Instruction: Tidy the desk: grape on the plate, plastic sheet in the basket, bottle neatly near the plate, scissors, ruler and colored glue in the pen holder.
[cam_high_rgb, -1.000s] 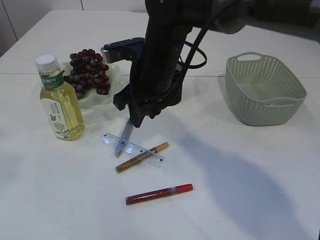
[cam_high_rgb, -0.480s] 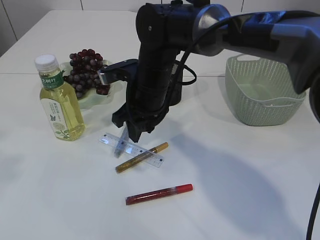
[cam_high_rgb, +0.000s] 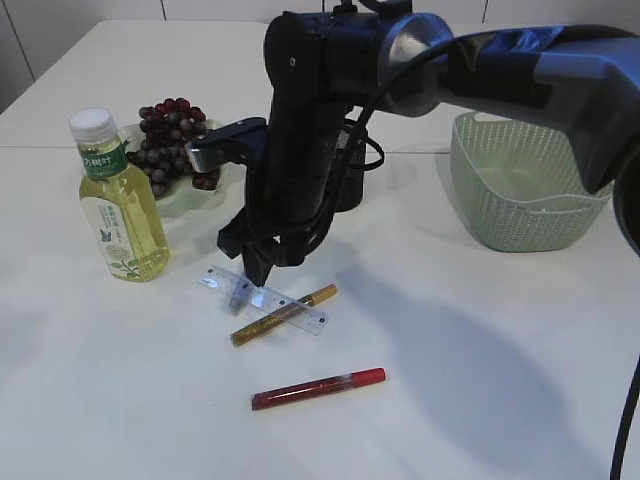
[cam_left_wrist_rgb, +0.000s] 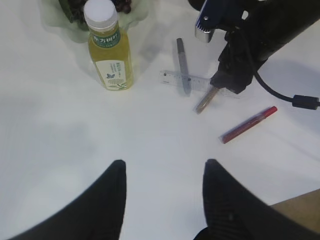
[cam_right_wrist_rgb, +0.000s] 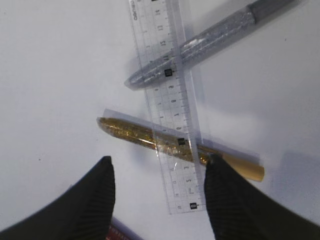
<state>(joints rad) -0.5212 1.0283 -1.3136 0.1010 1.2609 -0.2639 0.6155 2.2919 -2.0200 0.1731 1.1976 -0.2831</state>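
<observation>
A clear ruler (cam_right_wrist_rgb: 170, 100) lies across a gold glue pen (cam_right_wrist_rgb: 135, 134) and a silver glue pen (cam_right_wrist_rgb: 210, 42). My right gripper (cam_right_wrist_rgb: 160, 162) is open just above the ruler's near end, one finger on each side and nothing held. From outside, that gripper (cam_high_rgb: 255, 275) hangs over the ruler (cam_high_rgb: 285, 305) and the gold pen (cam_high_rgb: 300, 305), with a red glue pen (cam_high_rgb: 318, 388) nearer the camera. Grapes (cam_high_rgb: 178, 140) sit on the pale green plate (cam_high_rgb: 190, 203), and the bottle (cam_high_rgb: 120, 205) stands upright beside it. My left gripper (cam_left_wrist_rgb: 165, 170) is open over bare table. Scissors and plastic sheet are out of view.
A green mesh basket (cam_high_rgb: 525, 180) stands at the right. A dark holder (cam_high_rgb: 350, 185) is mostly hidden behind the right arm (cam_high_rgb: 310, 120). The left wrist view shows the bottle (cam_left_wrist_rgb: 110, 50) and the red pen (cam_left_wrist_rgb: 249, 125) ahead, with a brown table edge at the lower right.
The right arm has swung a little left and come down, bringing its gripper over the ruler and the gold pen. Nothing on the table has moved.
</observation>
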